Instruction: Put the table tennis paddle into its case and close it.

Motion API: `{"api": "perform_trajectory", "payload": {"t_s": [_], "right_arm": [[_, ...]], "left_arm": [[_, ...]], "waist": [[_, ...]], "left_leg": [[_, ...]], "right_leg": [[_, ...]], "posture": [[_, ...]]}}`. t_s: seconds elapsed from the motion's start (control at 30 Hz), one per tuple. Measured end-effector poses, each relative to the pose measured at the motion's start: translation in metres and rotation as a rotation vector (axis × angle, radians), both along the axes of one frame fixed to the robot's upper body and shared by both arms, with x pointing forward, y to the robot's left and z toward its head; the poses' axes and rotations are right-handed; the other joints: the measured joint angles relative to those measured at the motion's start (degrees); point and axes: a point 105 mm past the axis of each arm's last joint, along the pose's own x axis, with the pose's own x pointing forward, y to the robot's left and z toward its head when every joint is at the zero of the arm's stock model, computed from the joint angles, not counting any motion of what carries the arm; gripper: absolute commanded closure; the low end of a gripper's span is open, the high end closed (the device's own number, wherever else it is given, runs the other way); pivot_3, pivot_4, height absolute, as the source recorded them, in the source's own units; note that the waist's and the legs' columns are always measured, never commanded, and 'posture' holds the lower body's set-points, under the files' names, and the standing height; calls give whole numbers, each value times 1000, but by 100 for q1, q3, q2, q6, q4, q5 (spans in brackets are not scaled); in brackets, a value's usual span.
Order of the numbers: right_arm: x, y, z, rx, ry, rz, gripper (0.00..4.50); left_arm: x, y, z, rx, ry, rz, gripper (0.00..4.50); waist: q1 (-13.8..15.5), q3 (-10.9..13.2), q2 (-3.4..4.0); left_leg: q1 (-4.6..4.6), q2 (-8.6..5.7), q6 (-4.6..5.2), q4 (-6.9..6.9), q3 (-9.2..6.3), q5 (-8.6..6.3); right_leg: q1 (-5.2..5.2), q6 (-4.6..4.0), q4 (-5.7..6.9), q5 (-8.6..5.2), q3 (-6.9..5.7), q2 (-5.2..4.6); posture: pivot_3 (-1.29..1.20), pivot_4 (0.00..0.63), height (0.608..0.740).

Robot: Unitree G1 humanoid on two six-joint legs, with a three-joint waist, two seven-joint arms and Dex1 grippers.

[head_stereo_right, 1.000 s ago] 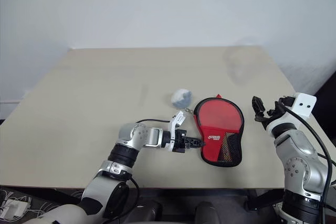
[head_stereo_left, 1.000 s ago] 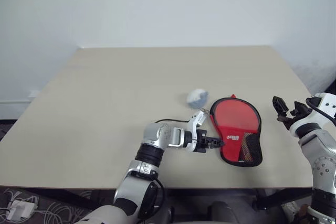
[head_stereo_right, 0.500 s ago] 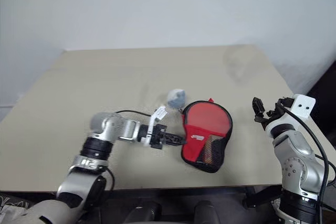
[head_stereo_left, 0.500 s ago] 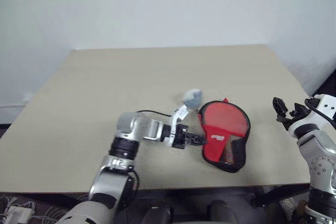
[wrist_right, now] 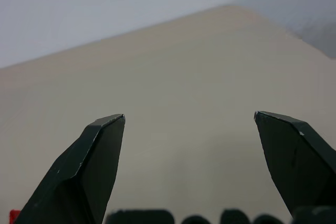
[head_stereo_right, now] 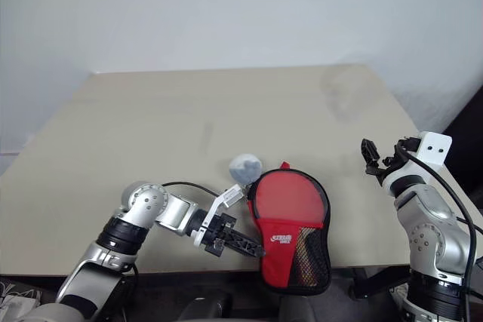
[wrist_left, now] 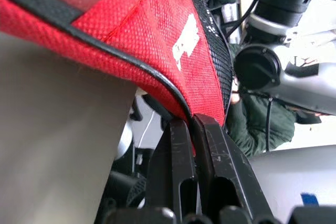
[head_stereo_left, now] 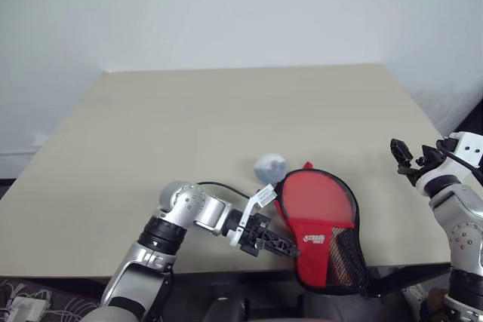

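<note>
Handling: case [head_stereo_left: 321, 220] looks soft, light, floppy; likely stiffened if the paddle sits inside.
Case place: near-right worktop [head_stereo_left: 189, 126] edge, handle end overhanging, grey lump [head_stereo_left: 269, 167] just beside its far rim.
Left claw [head_stereo_left: 290, 247]: clamped shut on the black rim seam.
Right claw [head_stereo_left: 411, 157]: spread wide, empty, well right of case.
Hold: rim seam; fabric may slip.

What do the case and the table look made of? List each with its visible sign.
Case: woven red fabric, matte, coarse weave in the left wrist view, black mesh patch and black piping. Table: smooth beige matte top, probably laminate or painted board; no grain visible.
</note>
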Motion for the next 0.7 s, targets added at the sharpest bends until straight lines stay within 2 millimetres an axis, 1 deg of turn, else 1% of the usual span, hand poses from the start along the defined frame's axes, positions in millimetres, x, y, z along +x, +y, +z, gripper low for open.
{"api": "perform_trajectory", "payload": {"t_s": [0.17,0.33,0.6,0.7], "right_arm": [[0,3,-4,0,20,17,202],[0,7,-5,-13,39,43,202],[0,7,-7,-15,52,49,202],[1,9,-7,-15,53,58,202]], "left_arm": [[-4,3,7,-5,31,12,4469],[-3,-2,5,38,31,37,4469],[2,-5,2,58,93,75,4469],[2,2,1,81,95,98,4469]], "waist": [[28,0,0],[29,-1,1],[29,-2,2],[20,-2,3]], "left_leg": [[-1,-5,0,2,-2,0],[-2,-8,0,8,-1,0],[-3,-9,0,12,2,0],[-3,-7,0,11,4,0]], "right_leg": [[3,0,-1,0,1,-3],[4,-1,-1,0,3,-3],[4,-2,0,1,5,-2],[-1,-3,2,2,7,-2]], "posture": [[0,0,740],[0,0,740],[0,0,740],[0,0,740]]}}
